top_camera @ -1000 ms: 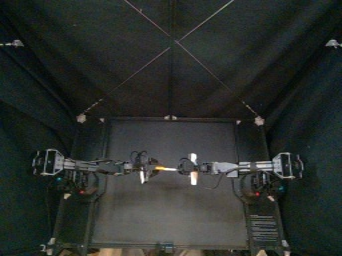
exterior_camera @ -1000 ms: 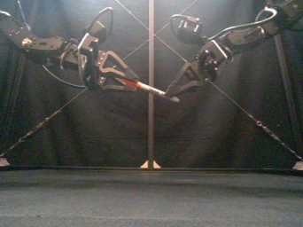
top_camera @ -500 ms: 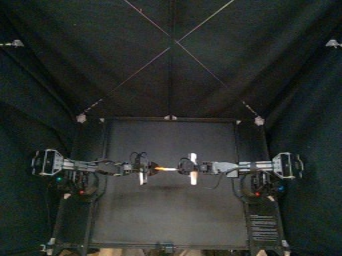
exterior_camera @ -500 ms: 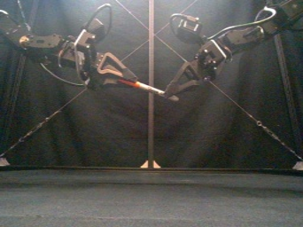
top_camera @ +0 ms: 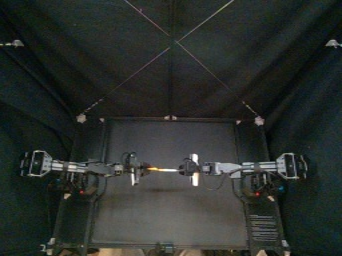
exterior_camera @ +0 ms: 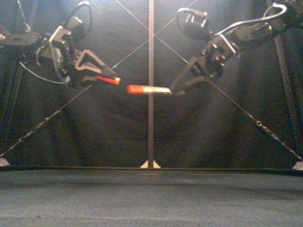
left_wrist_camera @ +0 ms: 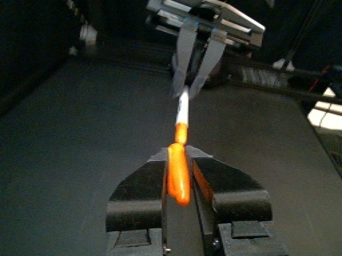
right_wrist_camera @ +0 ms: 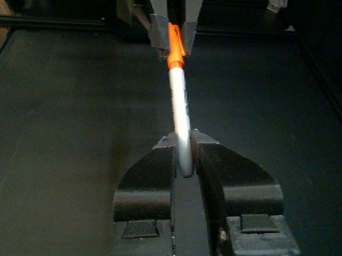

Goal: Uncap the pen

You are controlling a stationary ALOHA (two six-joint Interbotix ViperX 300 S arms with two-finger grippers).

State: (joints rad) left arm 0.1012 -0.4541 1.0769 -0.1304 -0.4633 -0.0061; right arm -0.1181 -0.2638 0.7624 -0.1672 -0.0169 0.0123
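Note:
The pen hangs in mid-air above the table between both arms. My left gripper point(exterior_camera: 104, 80) is shut on its orange-red cap point(exterior_camera: 110, 80), which shows between the jaws in the left wrist view point(left_wrist_camera: 175, 172). My right gripper point(exterior_camera: 178, 87) is shut on the pen body point(exterior_camera: 147, 90), white with an orange-red front part. The white barrel point(right_wrist_camera: 178, 95) runs from the right jaws toward the left gripper. A small gap shows between cap and body in the front view. From above, the two grippers point(top_camera: 142, 171) point(top_camera: 190, 170) face each other over the table's middle.
The black table point(top_camera: 167, 215) lies well below both grippers. Black curtains close the back and sides.
The left arm has pulled back to the left with the cap. The pen, one joined piece before, now shows a gap between cap and body. The right gripper has barely moved.

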